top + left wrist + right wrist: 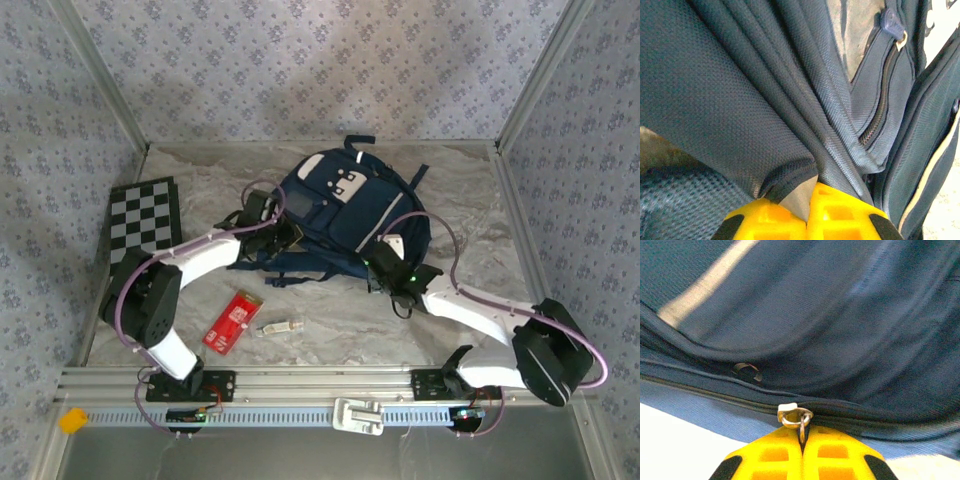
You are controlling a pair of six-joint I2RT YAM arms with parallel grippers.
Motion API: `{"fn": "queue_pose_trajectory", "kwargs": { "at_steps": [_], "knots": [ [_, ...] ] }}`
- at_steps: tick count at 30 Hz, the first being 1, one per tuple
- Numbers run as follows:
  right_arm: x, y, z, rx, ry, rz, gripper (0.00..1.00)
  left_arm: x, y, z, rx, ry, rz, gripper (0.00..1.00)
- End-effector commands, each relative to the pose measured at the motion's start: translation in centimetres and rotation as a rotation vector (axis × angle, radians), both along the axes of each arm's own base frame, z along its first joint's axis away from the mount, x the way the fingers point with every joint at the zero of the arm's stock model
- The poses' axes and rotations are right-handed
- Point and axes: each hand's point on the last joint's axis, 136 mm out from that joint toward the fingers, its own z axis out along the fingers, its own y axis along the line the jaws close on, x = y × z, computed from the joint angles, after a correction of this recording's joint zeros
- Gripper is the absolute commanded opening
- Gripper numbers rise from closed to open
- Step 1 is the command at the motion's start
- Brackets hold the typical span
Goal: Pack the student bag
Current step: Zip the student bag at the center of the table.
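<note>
1. Found one bag (340, 215) lying flat in the middle of the table (450, 330), nearer to its far edge.
2. Pinched a fold (790, 175) of the bag cloth with the left gripper (807, 215), jaws pressed together on it; probably done to keep the bag from sliding.
3. Pinched the metal ring of one zipper pull (796, 416) with the right gripper (802, 437), jaws closed on it; judged as the step of opening a compartment before packing.
4. Counted near the front edge, left of centre: one red packet (232, 320) and one small white item (280, 327), close together, apart from the bag, likely waiting to go in.
5. Counted one checkered board (145, 215) at the left edge.
</note>
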Motion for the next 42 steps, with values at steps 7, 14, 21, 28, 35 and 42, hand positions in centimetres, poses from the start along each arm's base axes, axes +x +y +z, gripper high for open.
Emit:
{"fn": "queue_pose_trajectory", "kwargs": {
  "at_steps": [7,14,21,28,35,42],
  "knots": [
    [-1.1,1.8,0.4,-0.002,0.103,0.070,0.00,8.4,2.0,2.5,0.044,-0.135,-0.053,0.00],
    [0.8,7.8,1.9,0.141,0.111,0.138,0.00,8.9,0.3,4.3,-0.020,-0.181,-0.191,0.29],
    [0.2,8.1,0.7,0.157,0.149,0.129,0.00,4.0,1.0,5.7,-0.094,-0.171,-0.156,0.57],
    [-0.2,8.0,0.2,0.161,0.159,0.110,0.00,-2.0,-2.0,3.5,-0.183,-0.079,-0.022,0.60],
    [-0.2,8.4,0.2,0.157,0.154,0.120,0.00,-3.4,-5.0,1.6,-0.240,-0.005,0.025,0.62],
    [-0.3,8.6,-0.2,0.141,0.157,0.121,0.00,-2.0,-8.1,0.1,-0.283,0.020,0.029,0.50]
  ]
}}
